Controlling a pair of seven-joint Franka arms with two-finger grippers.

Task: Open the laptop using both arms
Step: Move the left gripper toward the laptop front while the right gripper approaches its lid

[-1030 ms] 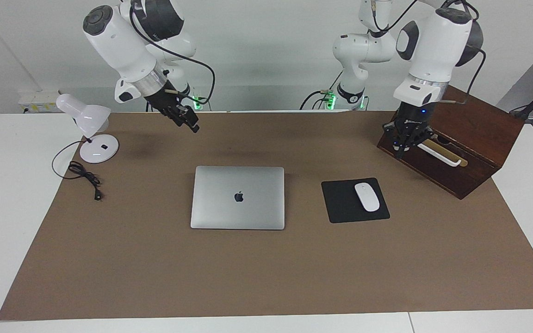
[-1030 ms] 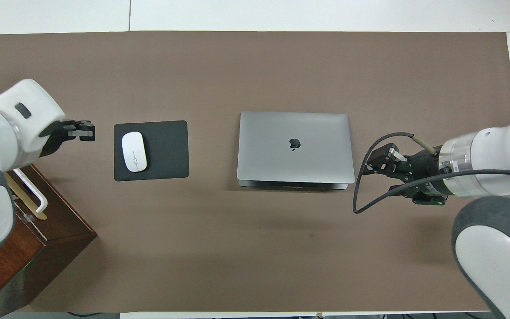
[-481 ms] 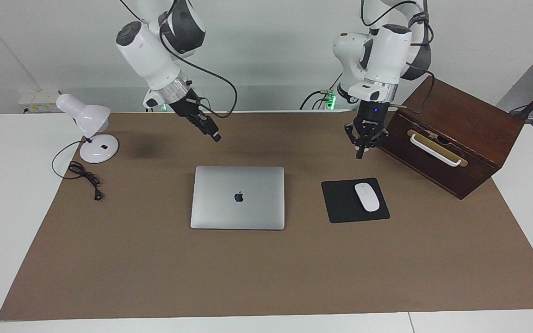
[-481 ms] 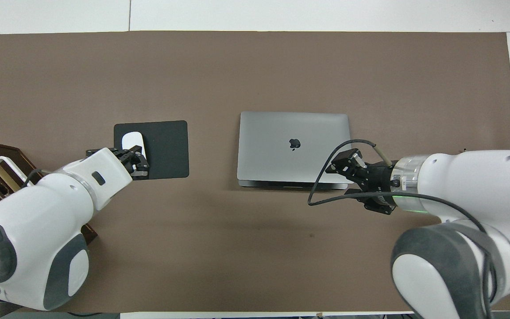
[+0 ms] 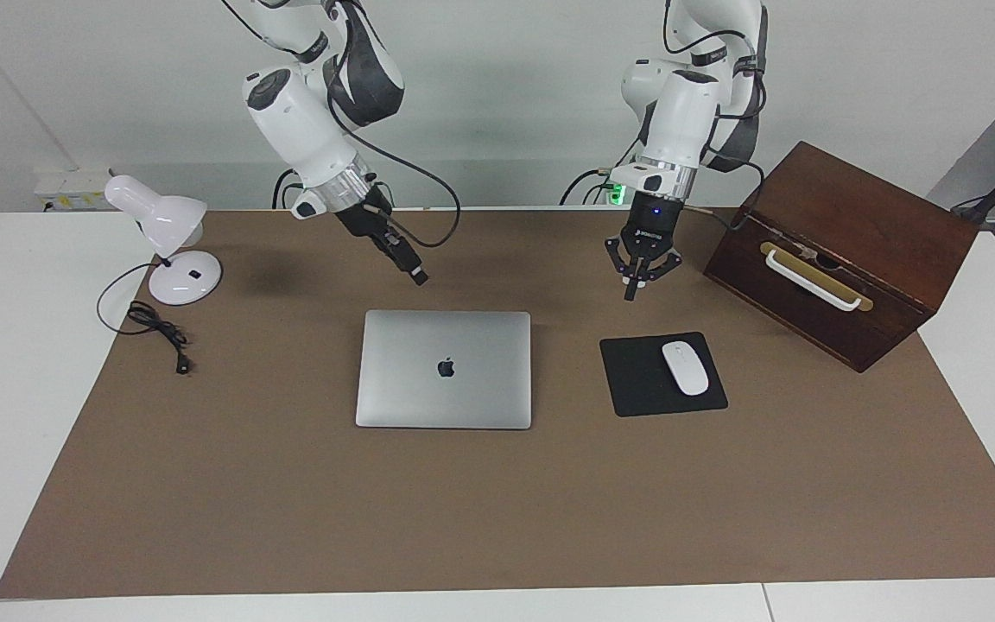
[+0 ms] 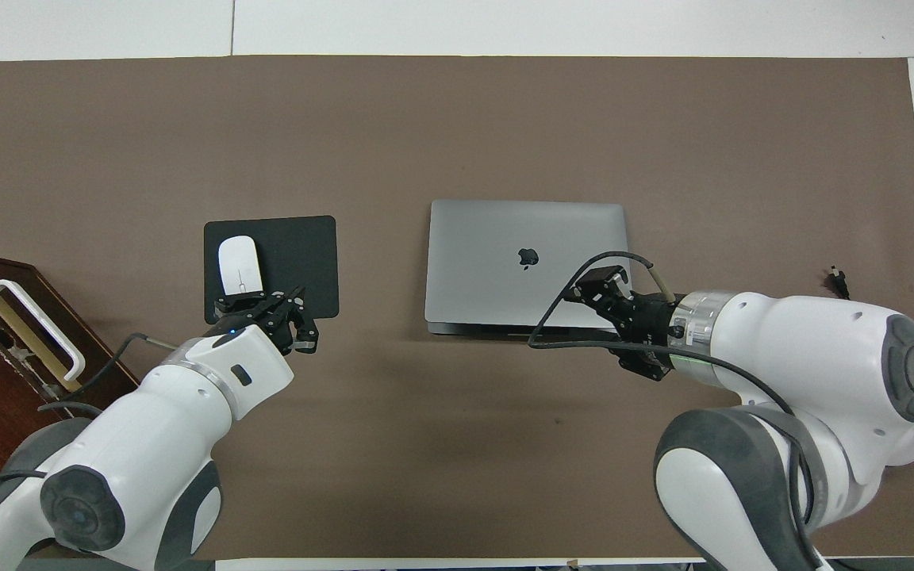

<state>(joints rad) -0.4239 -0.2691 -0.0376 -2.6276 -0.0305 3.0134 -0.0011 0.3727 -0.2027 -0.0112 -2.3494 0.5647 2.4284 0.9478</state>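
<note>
Closed laptop (image 5: 444, 369) lying flat on the brown mat (image 5: 497, 518), just below and slightly to one side of the centre of the facing frame, lid down with the dark logo uppermost. It is judged to be a thin, stiff metal slab with a smooth, probably slippery lid and a fragile screen under it; the openable lip appears to lie toward the upper edge of the facing frame, where the overhead view shows a darker strip along the edge, so the hinge would be the edge toward the bottom of that frame. A sensible hold is one fingertip set on the deck or base to pin it while the other lifts the lid at the middle of that lip; squeezing or prying at a corner risks twisting the panel. The right gripper (image 5: 417, 276), fingertips partly open and carrying nothing, hangs in the air in the upper middle of the facing frame, above the mat at the laptop's upper edge. The left gripper (image 5: 633, 288), drawn shut and likewise empty, hangs above the mat over the upper edge of the black mouse pad (image 5: 636, 380). The white mouse (image 5: 685, 368) rests on that pad beside the laptop; the wooden box (image 5: 860, 259) sits at upper right, the desk lamp (image 5: 165, 246) and its cord (image 5: 156, 333) at upper left. Nothing lies on or against the laptop.
</note>
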